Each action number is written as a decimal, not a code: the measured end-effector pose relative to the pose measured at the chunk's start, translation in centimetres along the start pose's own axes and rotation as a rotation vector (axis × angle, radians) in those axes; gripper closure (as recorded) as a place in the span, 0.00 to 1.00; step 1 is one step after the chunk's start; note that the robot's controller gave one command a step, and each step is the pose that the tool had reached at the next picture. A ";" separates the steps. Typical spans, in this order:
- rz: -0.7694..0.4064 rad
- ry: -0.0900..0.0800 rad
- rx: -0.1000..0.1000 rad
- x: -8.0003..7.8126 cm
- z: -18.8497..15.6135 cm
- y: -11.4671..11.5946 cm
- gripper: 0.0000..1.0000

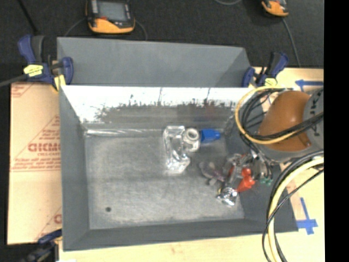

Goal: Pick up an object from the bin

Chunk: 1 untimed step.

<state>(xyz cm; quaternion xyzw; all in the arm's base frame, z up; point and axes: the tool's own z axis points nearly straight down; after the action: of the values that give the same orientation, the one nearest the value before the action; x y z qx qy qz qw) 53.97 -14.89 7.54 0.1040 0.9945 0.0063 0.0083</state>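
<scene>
Dark purplish clump (210, 171) lay on the grey bin (125, 198) floor near the right wall, just beside my claw (235, 182) — clenched or released, I could not tell. A clear plastic piece (175, 149) sat mid-floor — open floor stretched leftward to the wall.

1. Bin (73, 162): left half of floor + front strip bare, so wide room to pass.
2. Centre, twd back: clear plastic piece (175, 150), round whitish cap (191, 136) touching its upper right, blue piece (210, 136) just beside cap. The group blocks a short band mid-floor.
3. Strip betw. that group & back wall: narrow, open.
4. Right-front corner crowded: dark crumpled item (210, 171), small silvery bit (227, 197), gripper (241, 178) low among them.
5. Right side: orange wrist cover (286, 119) + cable loops (248, 116) hang over right wall, blocking it.
</scene>
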 end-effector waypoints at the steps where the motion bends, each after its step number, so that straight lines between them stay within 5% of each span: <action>1: -0.002 0.000 0.000 0.0 0.0 0.0 1.00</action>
<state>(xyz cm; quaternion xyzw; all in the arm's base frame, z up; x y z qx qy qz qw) 53.97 -14.89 7.54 0.1031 0.9946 0.0061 0.0083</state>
